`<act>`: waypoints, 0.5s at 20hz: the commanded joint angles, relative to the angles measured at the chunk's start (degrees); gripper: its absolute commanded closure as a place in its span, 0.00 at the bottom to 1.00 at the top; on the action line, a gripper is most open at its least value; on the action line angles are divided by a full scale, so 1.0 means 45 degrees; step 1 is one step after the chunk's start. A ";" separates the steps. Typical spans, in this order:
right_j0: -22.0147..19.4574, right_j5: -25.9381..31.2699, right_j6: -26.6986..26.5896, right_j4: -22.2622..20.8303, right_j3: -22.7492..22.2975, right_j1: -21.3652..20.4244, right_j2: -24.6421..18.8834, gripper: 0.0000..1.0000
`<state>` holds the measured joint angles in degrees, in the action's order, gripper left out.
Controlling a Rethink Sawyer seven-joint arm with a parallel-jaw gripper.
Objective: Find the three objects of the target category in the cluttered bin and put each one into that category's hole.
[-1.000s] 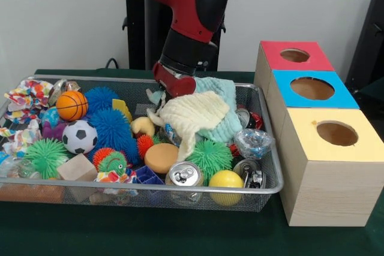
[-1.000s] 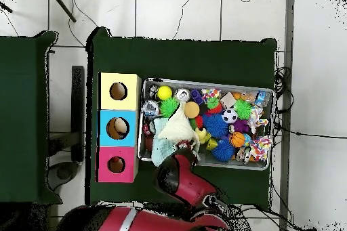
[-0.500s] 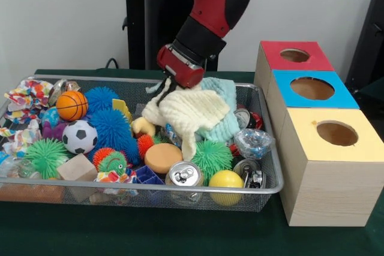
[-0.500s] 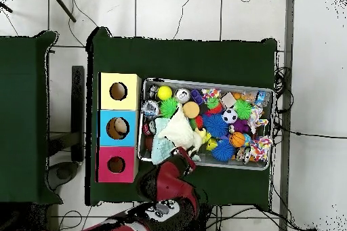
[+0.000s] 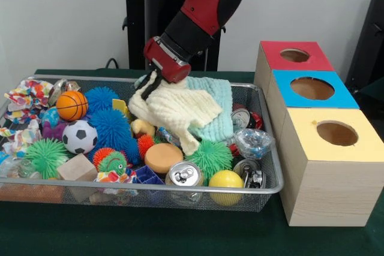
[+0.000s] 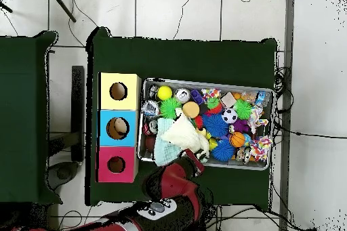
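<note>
My gripper [image 5: 151, 85] hangs over the back middle of the wire bin [image 5: 90, 78], shut on a cream knitted cloth [image 5: 175, 110]. The cloth is lifted at its left corner and droops over a mint knitted cloth [image 5: 216, 107] and the toys beneath. Its folds show between the black fingertips. To the right of the bin stand three boxes, each with a round hole on top: red [image 5: 295, 56], blue [image 5: 312, 89] and yellow [image 5: 336, 133]. From overhead, the cream cloth [image 6: 181, 133] lies near the bin's left end, with the gripper [image 6: 195, 152] at its lower edge.
The bin holds several spiky balls, a basketball [image 5: 72, 105], a soccer ball [image 5: 79, 136], a yellow ball [image 5: 226, 180], drink cans [image 5: 183, 175], a wooden block [image 5: 77, 168] and patterned rags [image 5: 27, 95]. In the overhead view the boxes [image 6: 118, 128] line the bin's left side.
The gripper has risen and swung left in the front view, pulling the cream cloth up and left with it. More of the mint cloth shows now.
</note>
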<state>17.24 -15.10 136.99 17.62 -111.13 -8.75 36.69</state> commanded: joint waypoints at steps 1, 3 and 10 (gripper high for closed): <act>-0.0996 0.0744 -0.0520 -0.1083 0.1803 0.0673 -0.0535 1.00; -0.1449 0.0513 -0.0467 -0.1556 0.1870 0.0523 -0.0807 1.00; -0.1749 0.0607 -0.0061 -0.2378 0.1776 0.0152 -0.1130 1.00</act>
<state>10.92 -15.14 136.99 10.02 -109.90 -8.45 36.84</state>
